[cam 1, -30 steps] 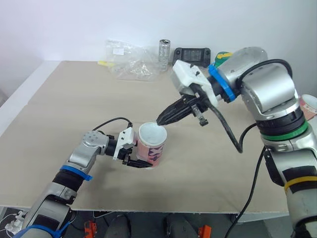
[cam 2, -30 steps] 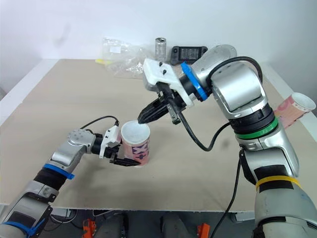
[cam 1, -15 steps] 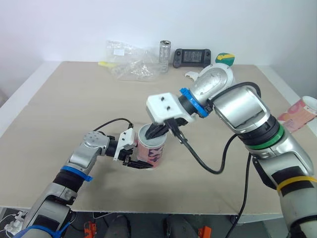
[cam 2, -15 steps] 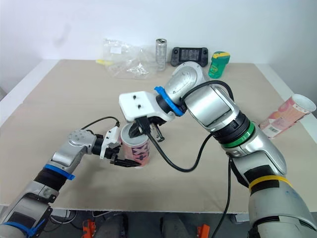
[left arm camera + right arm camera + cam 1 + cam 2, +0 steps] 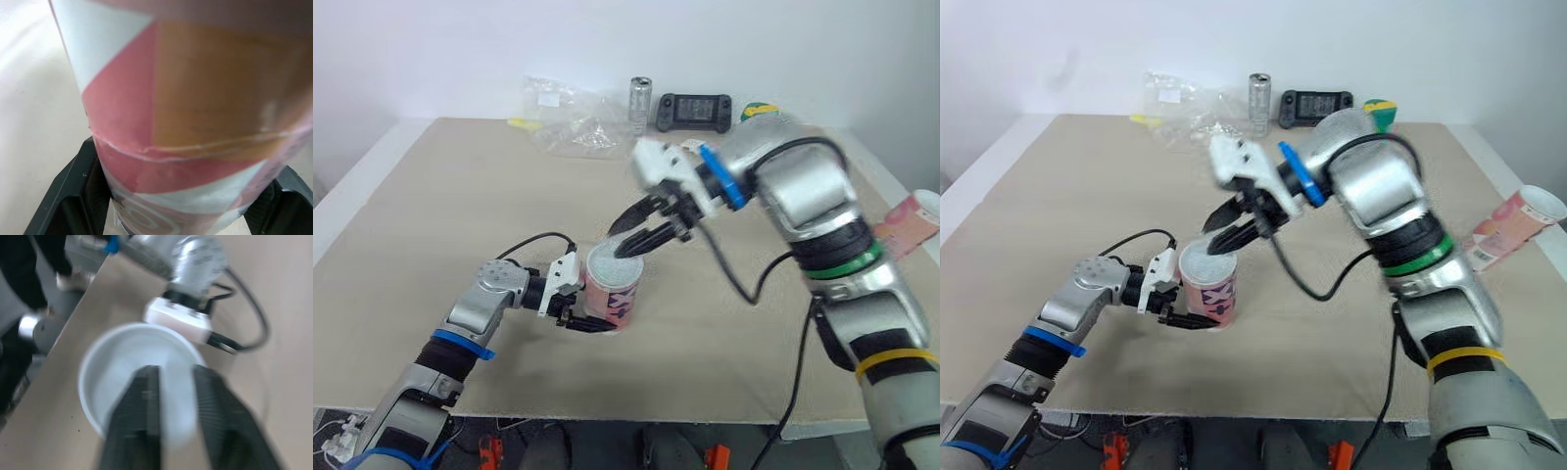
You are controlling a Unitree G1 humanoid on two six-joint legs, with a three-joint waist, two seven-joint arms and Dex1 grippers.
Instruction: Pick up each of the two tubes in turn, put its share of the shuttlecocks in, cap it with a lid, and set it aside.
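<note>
Right tool (image 5: 617,243) back up, apart, above white-capped tube (image 5: 612,292) within left tool (image 5: 579,321).

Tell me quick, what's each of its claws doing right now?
Left gripper: closed, holding the pink tube.
Right gripper: open, over the tube's top.

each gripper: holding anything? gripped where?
Left gripper is shut on the pink tube, one finger on each side of its lower wall. Right gripper is open just above the tube's white lid, holding nothing.
</note>
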